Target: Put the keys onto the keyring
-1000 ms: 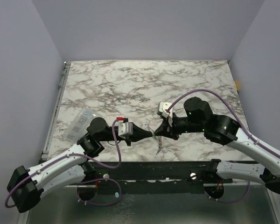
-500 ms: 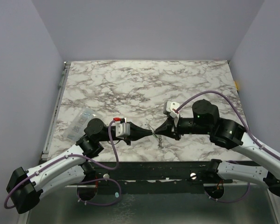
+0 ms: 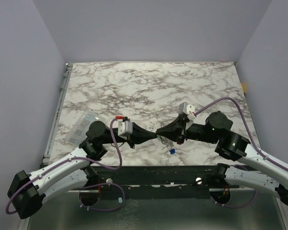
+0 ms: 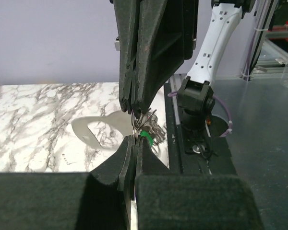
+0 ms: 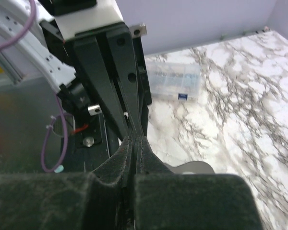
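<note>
Two arms reach toward each other over the marbled table (image 3: 134,81) and meet tip to tip close to its near edge, slightly right of centre. The left gripper (image 3: 155,137) is clenched, its fingers pressed flat together, and so is the right gripper (image 3: 160,133), whose closed tips stand almost against the left one's.

A clear plastic compartment box lies on the table's left side, beside the left arm.

The keyring (image 4: 80,133) is up at the meeting point. In the left wrist view its flat grey oval loop spreads out to one side of the closed tips, with thin wire loops crossing the small gap between them. The right gripper appears to pinch it there, though the exact contact is too small to make out.

The mint green key (image 4: 145,137) shows its head right at the left gripper's tips, seemingly nipped by them.

The blue key (image 3: 172,151) hangs from the keyring, just nearer and to the right of the grippers.
</note>
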Robot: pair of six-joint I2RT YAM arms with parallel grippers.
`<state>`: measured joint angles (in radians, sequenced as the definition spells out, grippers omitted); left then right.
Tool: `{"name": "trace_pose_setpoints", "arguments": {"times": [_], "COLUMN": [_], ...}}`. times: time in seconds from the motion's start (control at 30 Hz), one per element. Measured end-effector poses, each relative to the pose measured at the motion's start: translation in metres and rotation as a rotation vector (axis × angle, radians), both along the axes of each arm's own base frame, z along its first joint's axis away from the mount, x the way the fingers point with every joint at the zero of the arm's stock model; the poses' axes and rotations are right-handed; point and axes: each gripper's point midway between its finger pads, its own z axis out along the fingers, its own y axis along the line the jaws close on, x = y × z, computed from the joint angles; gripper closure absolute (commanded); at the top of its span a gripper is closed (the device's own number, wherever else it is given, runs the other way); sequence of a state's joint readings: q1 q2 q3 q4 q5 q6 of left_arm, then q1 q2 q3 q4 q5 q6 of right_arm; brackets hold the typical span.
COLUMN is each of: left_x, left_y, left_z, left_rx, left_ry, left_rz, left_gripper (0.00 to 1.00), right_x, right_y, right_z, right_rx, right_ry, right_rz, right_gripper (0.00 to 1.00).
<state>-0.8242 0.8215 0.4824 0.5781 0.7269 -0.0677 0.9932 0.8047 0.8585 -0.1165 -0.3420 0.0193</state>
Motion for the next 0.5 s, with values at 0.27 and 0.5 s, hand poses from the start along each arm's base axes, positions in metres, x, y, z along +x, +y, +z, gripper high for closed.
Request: {"name": "trace_pose_setpoints", "arguments": {"times": [0.27, 0.5], "left_x": [0.002, -0.002], "left_y": [0.003, 0.009], "left_z": [0.024, 0.044], "left_rx": [-0.084, -0.153], "left_ry": [0.104, 0.132], "left_rz": [-0.033, -0.057], "left_gripper": [1.0, 0.81], "right_x": [0.004, 0.004], "right_y": [0.006, 0.008], "right_z": [0.034, 0.051], "right_rx": [0.168, 0.243], "right_ry": [-0.059, -0.086], "right_rz": [-0.011, -0.006], "right_gripper": [0.99, 0.99]}}
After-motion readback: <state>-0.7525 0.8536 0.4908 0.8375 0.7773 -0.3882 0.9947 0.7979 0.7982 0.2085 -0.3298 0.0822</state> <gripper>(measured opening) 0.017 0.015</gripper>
